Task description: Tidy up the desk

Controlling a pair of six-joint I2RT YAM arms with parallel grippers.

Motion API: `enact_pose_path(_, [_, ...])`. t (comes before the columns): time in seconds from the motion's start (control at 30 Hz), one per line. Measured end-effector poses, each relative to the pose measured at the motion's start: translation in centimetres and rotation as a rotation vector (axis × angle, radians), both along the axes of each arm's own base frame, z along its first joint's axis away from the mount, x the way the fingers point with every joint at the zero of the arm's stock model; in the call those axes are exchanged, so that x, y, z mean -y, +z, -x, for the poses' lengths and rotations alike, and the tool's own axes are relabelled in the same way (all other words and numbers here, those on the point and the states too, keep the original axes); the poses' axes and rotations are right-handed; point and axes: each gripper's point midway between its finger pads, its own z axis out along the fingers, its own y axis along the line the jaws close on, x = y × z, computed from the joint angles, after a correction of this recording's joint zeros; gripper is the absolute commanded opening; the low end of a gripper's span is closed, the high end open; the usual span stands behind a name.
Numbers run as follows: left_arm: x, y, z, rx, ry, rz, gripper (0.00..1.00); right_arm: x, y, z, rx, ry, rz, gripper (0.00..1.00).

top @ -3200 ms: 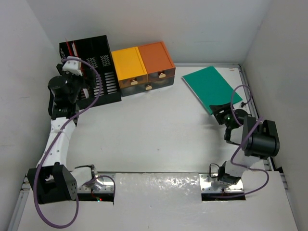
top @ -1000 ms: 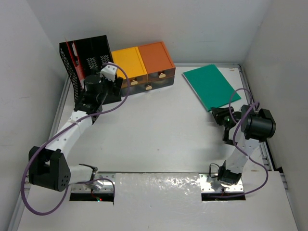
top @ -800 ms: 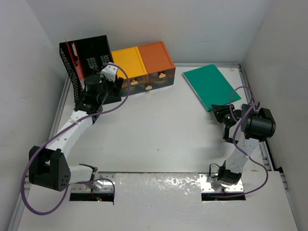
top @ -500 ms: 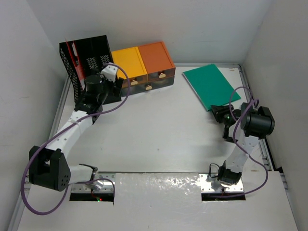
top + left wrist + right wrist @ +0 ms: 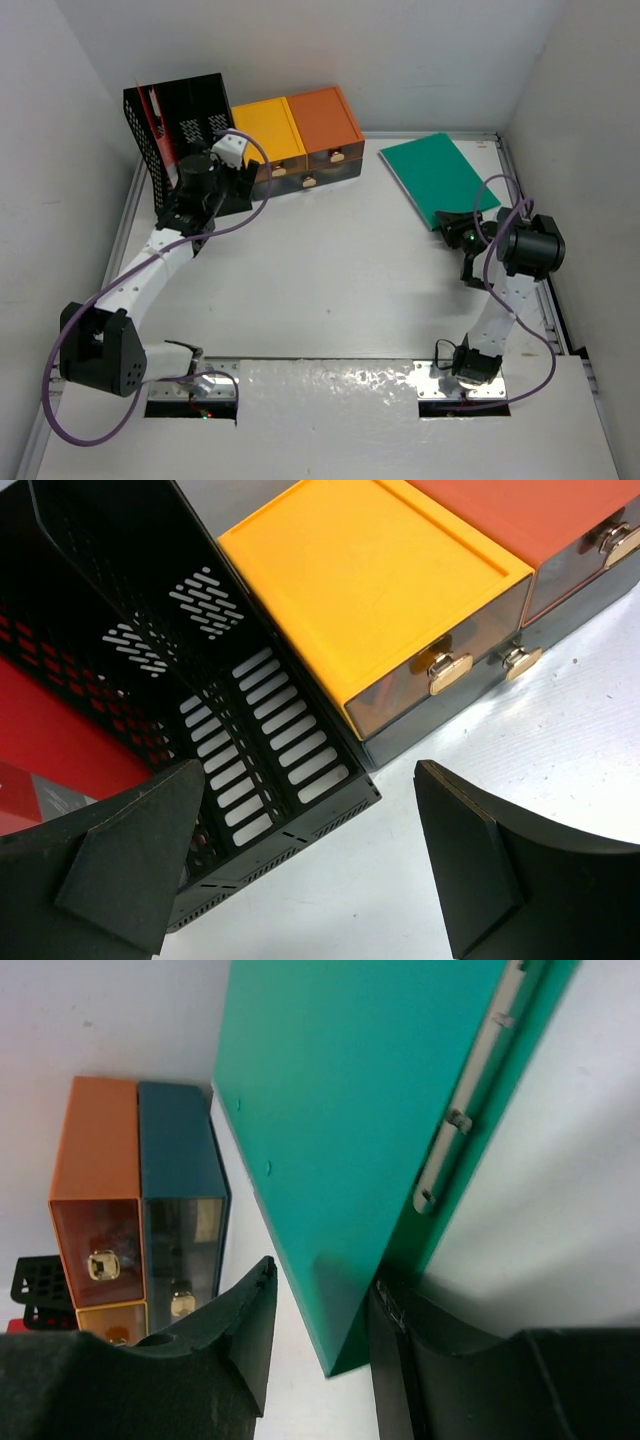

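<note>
The white desk (image 5: 330, 270) carries a green folder (image 5: 437, 180) lying flat at the back right. My right gripper (image 5: 449, 222) is at the folder's near corner. In the right wrist view that corner of the folder (image 5: 350, 1110) sits between the fingers of the right gripper (image 5: 320, 1295). The right finger touches it and the left finger stands off, so the gripper is open. My left gripper (image 5: 232, 172) hovers wide open and empty in front of the black file organizer (image 5: 185, 120). In the left wrist view, the left gripper (image 5: 308, 780) shows the organizer's corner (image 5: 200, 700) and bare desk (image 5: 560, 710) between the fingers.
A yellow drawer unit (image 5: 267, 135) and an orange one (image 5: 323, 118) stand on dark lower drawers at the back, touching the organizer. Something red (image 5: 152, 105) stands inside the organizer. White walls close in on three sides. The arm bases sit at the near edge.
The left arm swung from the organizer's left side to its front right, then held still. The right gripper has crept closer onto the folder's corner, and its jaws have closed slightly.
</note>
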Motion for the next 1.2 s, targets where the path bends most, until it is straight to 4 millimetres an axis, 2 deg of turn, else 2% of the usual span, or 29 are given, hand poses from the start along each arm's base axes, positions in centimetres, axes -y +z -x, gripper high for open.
enact_pose_path(0.2, [0.1, 0.8, -0.1, 0.006, 0.000, 0.001, 0.85, -1.0, 0.0, -1.8, 0.036, 0.025, -0.016, 0.39])
enact_pose_path(0.3, [0.2, 1.4, -0.2, 0.017, -0.003, 0.004, 0.85, -1.3, -0.4, -2.3, 0.036, 0.033, -0.014, 0.21])
enact_pose_path(0.33, [0.3, 1.4, -0.2, 0.018, -0.007, 0.005, 0.84, -1.4, -0.4, -2.4, 0.038, 0.034, -0.018, 0.06])
enact_pose_path(0.37, [0.4, 1.4, -0.2, 0.018, -0.011, 0.005, 0.83, -1.4, -0.4, -2.4, 0.037, 0.031, -0.024, 0.00])
enact_pose_path(0.43, [0.7, 1.4, -0.1, 0.014, -0.024, 0.006, 0.78, -1.3, -0.3, -2.4, 0.039, 0.024, -0.031, 0.00])
enact_pose_path(0.6, [2.7, 0.6, 0.4, -0.013, -0.109, -0.011, 0.76, -1.4, -0.2, -1.5, 0.023, 0.012, -0.035, 0.00])
enact_pose_path(0.7, [6.1, -0.4, 1.3, -0.033, -0.216, -0.080, 0.79, -2.0, 1.0, 0.2, 0.008, 0.019, -0.041, 0.00])
enact_pose_path(0.8, [11.6, -1.8, 3.3, -0.013, -0.376, -0.246, 0.88, -2.8, 4.8, 2.2, 0.061, 0.032, -0.031, 0.00])
enact_pose_path(0.87, [15.8, -3.1, 5.7, 0.035, -0.494, -0.387, 0.91, -3.4, 7.5, 3.3, 0.109, 0.045, -0.018, 0.00])
enact_pose_path(0.97, [20.6, -6.0, 9.6, 0.097, -0.662, -0.613, 0.93, -4.7, 10.7, 5.8, 0.169, 0.062, 0.014, 0.00])
enact_pose_path(1.03, [22.5, -7.8, 11.2, 0.110, -0.735, -0.726, 0.95, -5.8, 12.2, 7.7, 0.196, 0.079, 0.037, 0.00])
enact_pose_path(1.2, [25.5, -10.6, 11.4, 0.132, -0.790, -0.895, 0.98, -7.7, 14.0, 10.9, 0.201, 0.111, 0.097, 0.00])
